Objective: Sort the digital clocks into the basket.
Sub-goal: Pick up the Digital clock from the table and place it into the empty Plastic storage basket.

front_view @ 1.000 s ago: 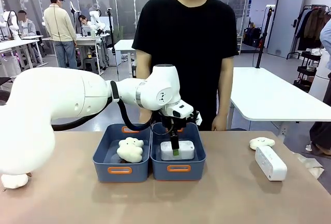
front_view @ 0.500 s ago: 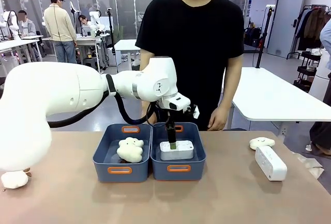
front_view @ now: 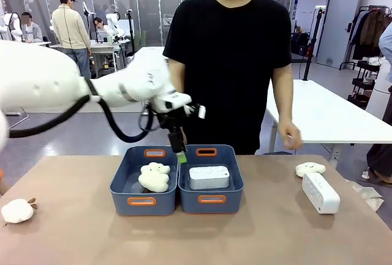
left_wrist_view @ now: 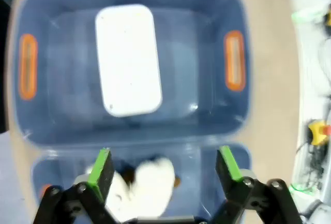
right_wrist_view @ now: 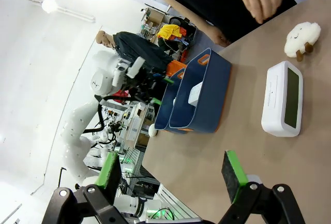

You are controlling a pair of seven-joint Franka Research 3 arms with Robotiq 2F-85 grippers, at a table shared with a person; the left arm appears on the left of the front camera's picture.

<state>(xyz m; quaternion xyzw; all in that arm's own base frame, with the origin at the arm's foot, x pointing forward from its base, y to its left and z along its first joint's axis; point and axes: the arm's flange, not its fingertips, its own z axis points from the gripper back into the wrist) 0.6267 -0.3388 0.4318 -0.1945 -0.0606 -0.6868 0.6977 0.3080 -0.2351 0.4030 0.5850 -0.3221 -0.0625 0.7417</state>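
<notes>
Left fingers (left_wrist_view: 102, 168) spread wide, nothing gripped, poised over junction of basket (front_view: 195, 205) and neighbouring tub (front_view: 122, 193). One digital clock (front_view: 209, 177) laid flat in basket. Second clock (front_view: 320, 193) seen on table (front_view: 257, 234), far right. Right fingers (right_wrist_view: 231, 175) spread wide, nothing gripped.

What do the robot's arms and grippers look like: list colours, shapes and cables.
The left arm is a smooth white shell with rounded joints; a black cable loops beneath it to the wrist. The left gripper and right gripper are alike: black linked two-finger frames with bright green pads on the fingers' inner faces.
</notes>
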